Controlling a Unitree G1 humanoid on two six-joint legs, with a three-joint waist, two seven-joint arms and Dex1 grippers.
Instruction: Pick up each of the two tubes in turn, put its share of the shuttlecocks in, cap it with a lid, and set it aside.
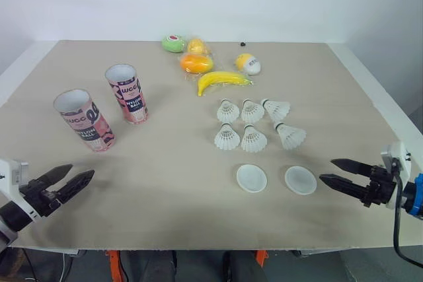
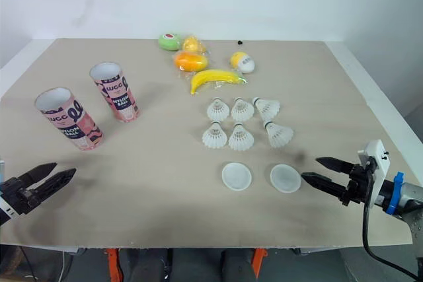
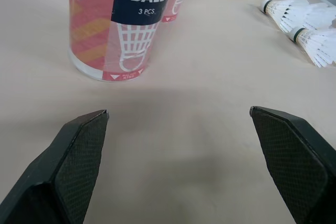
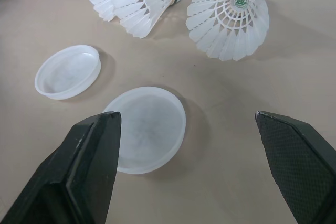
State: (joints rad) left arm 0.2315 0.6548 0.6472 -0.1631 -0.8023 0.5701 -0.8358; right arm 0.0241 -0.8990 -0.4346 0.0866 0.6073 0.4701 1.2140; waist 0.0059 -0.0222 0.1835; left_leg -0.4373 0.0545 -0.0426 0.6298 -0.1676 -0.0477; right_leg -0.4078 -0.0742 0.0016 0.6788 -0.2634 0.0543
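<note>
Both my jaws gape wide and empty over the counter (image 1: 165, 196), left at 8 o'clock near the tubes (image 1: 84, 121), right at 4 o'clock beside the lids (image 1: 301, 180).

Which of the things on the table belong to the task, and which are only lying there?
For the task: near tube, far tube, six shuttlecocks, left lid, right lid.

Only lying there: banana, orange fruit, yellow fruit, green ball, yellow-and-white egg shape.
</note>
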